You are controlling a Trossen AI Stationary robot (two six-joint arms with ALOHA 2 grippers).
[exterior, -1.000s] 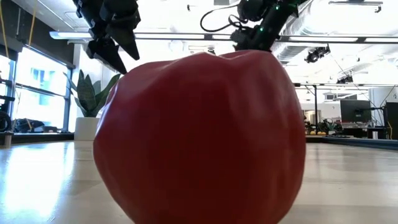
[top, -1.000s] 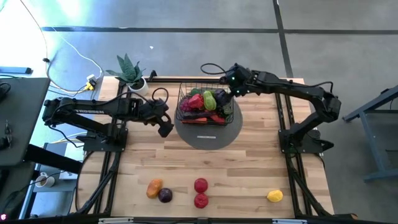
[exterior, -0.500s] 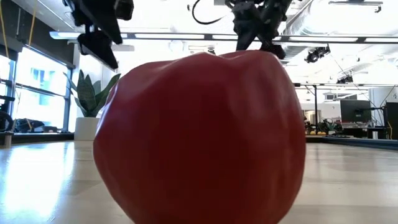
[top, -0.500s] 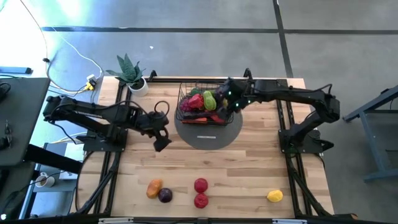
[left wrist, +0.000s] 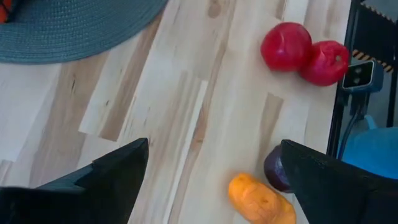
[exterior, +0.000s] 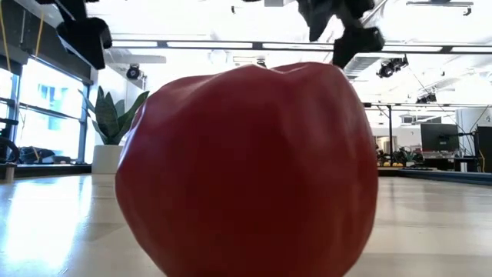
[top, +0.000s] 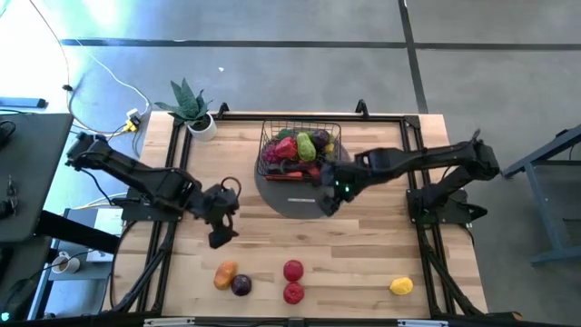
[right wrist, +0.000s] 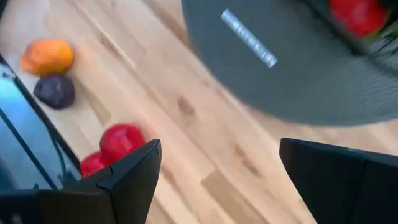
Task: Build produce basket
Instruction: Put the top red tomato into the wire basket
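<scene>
The black wire basket (top: pixel 300 147) stands on a round grey disc (top: pixel 304 193) at the table's far middle, with red, green and purple produce inside. Loose produce lies near the front edge: an orange piece (top: pixel 225 274), a purple one (top: pixel 241 285), two red ones (top: pixel 293 270) (top: pixel 293 292) and a yellow one (top: pixel 400 286). My left gripper (top: pixel 221 232) hangs open above bare wood, left of the disc. My right gripper (top: pixel 329 196) hangs open over the disc's near rim. One red piece (exterior: pixel 246 169) fills the low view.
A potted spiky plant (top: pixel 192 107) stands at the far left corner. Black rails (top: pixel 154 263) run along the table's left and right sides. Bare wood lies between the disc and the row of loose produce. The left wrist view shows both red pieces (left wrist: pixel 286 46) ahead.
My left gripper has swung from beside the basket toward the table's near edge and a little left, staying open. My right gripper has swung from above the basket toward the near edge, now over the disc's front rim, and has rolled; it stays open. No produce has moved.
</scene>
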